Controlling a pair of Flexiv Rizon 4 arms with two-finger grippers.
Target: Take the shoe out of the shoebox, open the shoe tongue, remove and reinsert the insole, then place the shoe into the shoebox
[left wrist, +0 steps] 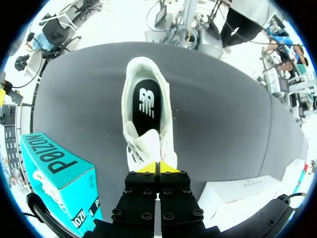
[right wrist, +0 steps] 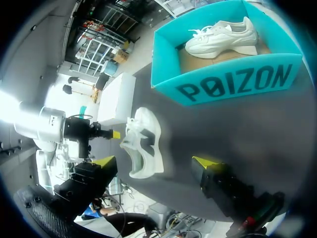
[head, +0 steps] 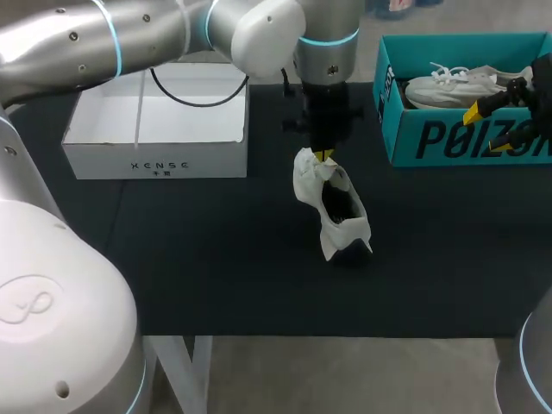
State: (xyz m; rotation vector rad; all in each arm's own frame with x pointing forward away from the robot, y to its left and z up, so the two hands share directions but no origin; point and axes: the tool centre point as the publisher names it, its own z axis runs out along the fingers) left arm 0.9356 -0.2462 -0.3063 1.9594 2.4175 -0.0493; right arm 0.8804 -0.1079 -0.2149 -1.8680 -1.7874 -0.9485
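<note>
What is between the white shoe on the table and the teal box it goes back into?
Nothing visible lies on the mat between the shoe and the shoebox; a second shoe already lies inside it.

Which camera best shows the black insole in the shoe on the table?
Left wrist view: it looks straight into the shoe, showing most of the insole. Head view shows a dark opening; right wrist view, a sliver.

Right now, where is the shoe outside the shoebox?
In the head view the white shoe is mid-table, between white box and teal shoebox, left gripper pinching its tongue.
</note>
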